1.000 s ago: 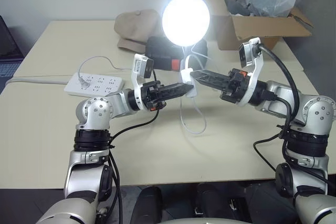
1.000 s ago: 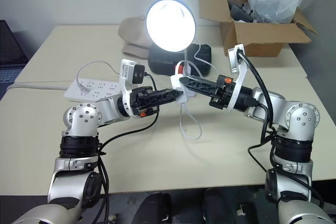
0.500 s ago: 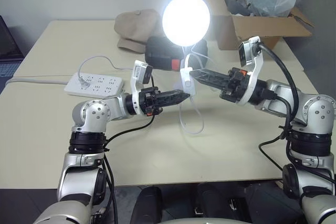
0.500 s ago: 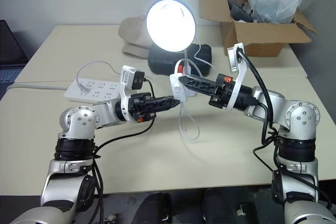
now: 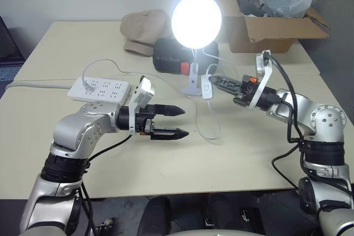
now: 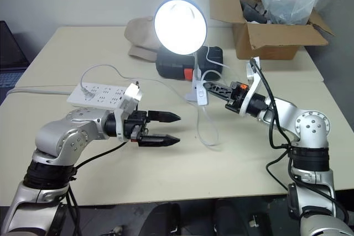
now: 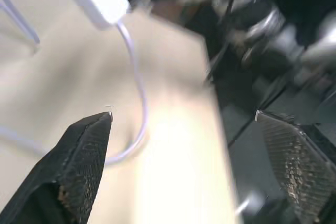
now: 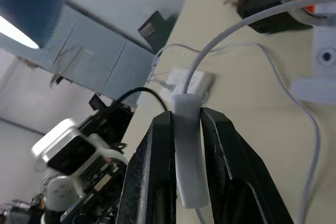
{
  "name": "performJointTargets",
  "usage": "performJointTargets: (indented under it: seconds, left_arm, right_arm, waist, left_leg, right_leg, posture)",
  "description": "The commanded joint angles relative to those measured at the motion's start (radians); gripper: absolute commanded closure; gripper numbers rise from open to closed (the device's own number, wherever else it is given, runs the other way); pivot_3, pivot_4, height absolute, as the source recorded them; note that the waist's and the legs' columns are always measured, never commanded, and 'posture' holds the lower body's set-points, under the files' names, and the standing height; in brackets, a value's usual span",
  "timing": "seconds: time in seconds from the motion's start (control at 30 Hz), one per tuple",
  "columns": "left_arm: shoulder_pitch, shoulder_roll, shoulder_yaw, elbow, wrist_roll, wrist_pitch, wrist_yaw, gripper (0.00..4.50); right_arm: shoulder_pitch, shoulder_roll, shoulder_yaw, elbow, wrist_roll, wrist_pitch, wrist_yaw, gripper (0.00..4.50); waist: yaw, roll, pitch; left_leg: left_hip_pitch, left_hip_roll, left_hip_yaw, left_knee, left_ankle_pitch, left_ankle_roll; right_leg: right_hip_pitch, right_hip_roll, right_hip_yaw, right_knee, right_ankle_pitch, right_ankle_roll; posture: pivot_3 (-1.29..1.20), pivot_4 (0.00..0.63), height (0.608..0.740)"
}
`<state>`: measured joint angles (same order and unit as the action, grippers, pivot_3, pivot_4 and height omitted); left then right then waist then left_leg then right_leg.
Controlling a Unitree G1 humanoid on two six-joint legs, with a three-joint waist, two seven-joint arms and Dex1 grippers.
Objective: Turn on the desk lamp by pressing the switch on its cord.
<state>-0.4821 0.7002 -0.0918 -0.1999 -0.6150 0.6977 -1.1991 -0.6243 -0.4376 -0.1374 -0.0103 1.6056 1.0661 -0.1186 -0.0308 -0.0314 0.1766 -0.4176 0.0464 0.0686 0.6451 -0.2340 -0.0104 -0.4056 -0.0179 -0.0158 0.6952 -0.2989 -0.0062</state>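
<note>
The desk lamp (image 5: 196, 20) stands at the middle back of the table, its round head glowing brightly over a small white base (image 5: 192, 88). The white oblong switch (image 5: 207, 88) hangs above the table in front of that base, with my right gripper (image 5: 213, 82) shut on it. In the right wrist view the switch (image 8: 188, 150) sits clamped between the two fingers. The thin white cord (image 5: 211, 131) loops down from it onto the table. My left gripper (image 5: 185, 121) hovers open to the left of the cord loop, apart from the switch and holding nothing.
A white power strip (image 5: 99, 89) lies at the left. Behind the lamp are a beige cap (image 5: 145, 29) and a black case (image 5: 177, 56). An open cardboard box (image 5: 260, 26) holding a plastic bag stands at the back right.
My left gripper has opened and drawn back from the switch, down and to the left. My right gripper has sunk lower with the switch still in it. The lamp stays lit.
</note>
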Motion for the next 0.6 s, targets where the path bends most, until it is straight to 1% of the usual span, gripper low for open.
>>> performJointTargets:
  seconds: [0.03,0.1,0.27,0.43,0.6]
  left_arm:
    - [0.026,0.012,0.030,-0.046,0.067,-0.122,0.031,0.00]
    - [0.040,0.020,0.042,-0.050,0.069,-0.134,0.034,0.00]
    - [0.070,0.051,0.051,-0.045,0.086,-0.155,0.034,0.00]
    - [0.077,0.051,0.049,-0.051,0.088,-0.157,0.044,0.00]
    - [0.077,0.049,0.038,-0.052,0.099,-0.167,0.047,0.00]
  right_arm:
    - [-0.001,0.054,0.022,0.045,-0.128,-0.049,-0.040,4.13]
    - [-0.006,0.070,0.031,0.072,-0.188,-0.047,-0.036,4.13]
    - [-0.033,0.107,0.056,0.154,-0.352,-0.050,-0.017,4.13]
    - [-0.070,0.130,0.060,0.221,-0.503,-0.061,0.012,4.13]
    - [-0.076,0.152,0.046,0.237,-0.604,-0.062,0.044,4.13]
  waist:
    - [0.000,0.000,0.000]
    - [0.001,0.000,0.000]
    - [0.001,0.000,0.000]
    - [0.001,0.000,0.000]
    - [0.001,0.000,0.000]
  left_leg:
    - [0.000,0.000,0.000,0.000,0.000,0.000]
    - [0.000,0.000,0.000,0.000,0.000,0.000]
    - [0.000,0.000,0.000,0.000,0.000,0.000]
    - [0.000,0.000,0.000,0.000,0.000,0.000]
    - [0.000,0.000,0.000,0.000,0.000,0.000]
  right_leg:
    - [0.000,0.000,0.000,0.000,0.000,0.000]
    - [0.000,0.000,0.000,0.000,-0.002,0.003]
    - [0.000,0.000,0.000,0.000,-0.001,0.003]
    - [0.000,0.000,0.000,0.000,-0.001,0.002]
    - [0.000,0.000,0.000,0.000,-0.001,0.002]
  posture:
    - [0.00,0.150,0.740]
    - [0.00,0.150,0.740]
    - [0.00,0.150,0.740]
    - [0.00,0.150,0.740]
    - [0.00,0.150,0.740]
